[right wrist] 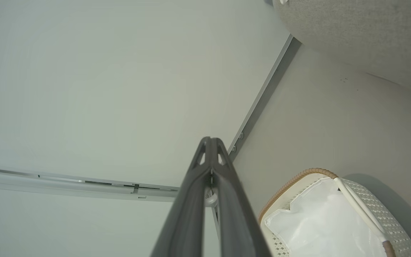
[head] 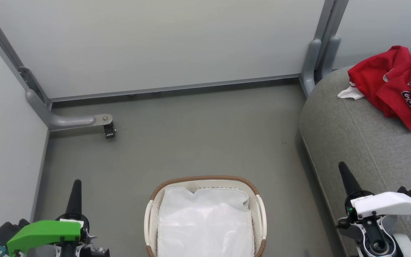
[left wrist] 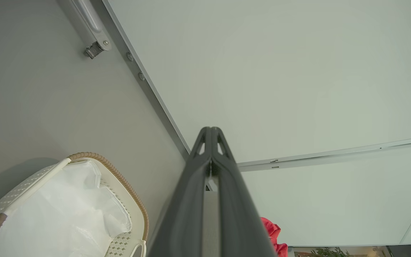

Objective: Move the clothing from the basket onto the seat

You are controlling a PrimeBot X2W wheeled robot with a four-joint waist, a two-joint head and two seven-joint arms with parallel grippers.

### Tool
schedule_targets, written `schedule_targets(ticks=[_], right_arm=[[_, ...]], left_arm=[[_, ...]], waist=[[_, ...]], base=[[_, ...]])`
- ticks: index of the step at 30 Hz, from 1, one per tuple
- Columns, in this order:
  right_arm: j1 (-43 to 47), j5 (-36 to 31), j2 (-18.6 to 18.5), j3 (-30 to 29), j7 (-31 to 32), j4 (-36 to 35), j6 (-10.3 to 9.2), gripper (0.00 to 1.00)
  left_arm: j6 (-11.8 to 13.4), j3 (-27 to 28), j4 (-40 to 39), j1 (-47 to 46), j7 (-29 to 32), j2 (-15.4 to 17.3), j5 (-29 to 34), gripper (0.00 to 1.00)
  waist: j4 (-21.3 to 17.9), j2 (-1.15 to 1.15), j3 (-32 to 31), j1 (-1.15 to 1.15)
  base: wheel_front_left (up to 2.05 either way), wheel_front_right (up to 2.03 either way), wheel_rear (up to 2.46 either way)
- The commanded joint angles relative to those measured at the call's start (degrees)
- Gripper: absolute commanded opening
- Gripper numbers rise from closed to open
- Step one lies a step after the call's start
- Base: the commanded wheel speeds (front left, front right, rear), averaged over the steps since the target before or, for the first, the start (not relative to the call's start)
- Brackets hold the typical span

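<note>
The red clothing (head: 394,85) with white trim lies crumpled on the grey seat (head: 362,142) at the right; a scrap of the clothing (left wrist: 273,235) peeks out beside my left fingers. The white basket (head: 205,185) with a brown rim stands on the floor at bottom centre, holding just its white cloth liner (head: 205,221). The basket (left wrist: 127,203) sits low left in the left wrist view, and the basket (right wrist: 369,207) sits low right in the right wrist view. My left gripper (head: 77,182) is shut and empty, left of the basket. My right gripper (head: 341,166) is shut and empty at the seat's front edge.
Pale partition walls (head: 155,43) close the floor at the back and left. A grey metal foot with a caster (head: 109,130) juts onto the floor at the left. A grey post (head: 316,60) stands in the back corner by the seat.
</note>
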Motion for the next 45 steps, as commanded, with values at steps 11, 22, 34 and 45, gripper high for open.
schedule_targets(ticks=[11,22,34,45], right_arm=[[0.6,6.0,-0.4,-1.4,1.7,-1.3,-0.04,0.0],[0.8,10.7,-0.4,-2.4,3.0,-1.8,-0.03,0.0],[1.1,15.4,-0.4,-3.4,4.4,-2.3,-0.04,0.0],[1.4,18.4,-0.3,-4.1,5.3,-2.7,-0.04,0.0]], left_arm=[[-0.4,0.8,-0.7,-1.9,1.6,0.3,-5.5,0.0],[-0.6,1.4,-0.8,-2.5,2.9,0.3,-9.7,0.0],[-0.8,1.9,-0.9,-3.0,4.2,0.3,-13.8,0.0],[-0.9,2.2,-0.9,-3.2,5.0,0.4,-16.6,0.0]], waist=[[0.0,0.0,-0.2,0.0],[-0.1,0.0,-0.5,0.0],[-0.1,0.0,-0.7,0.0],[-0.2,0.0,-0.9,0.0]], base=[[0.0,0.0,0.0],[0.0,0.0,0.0],[0.0,0.0,0.0],[0.0,0.0,0.0]])
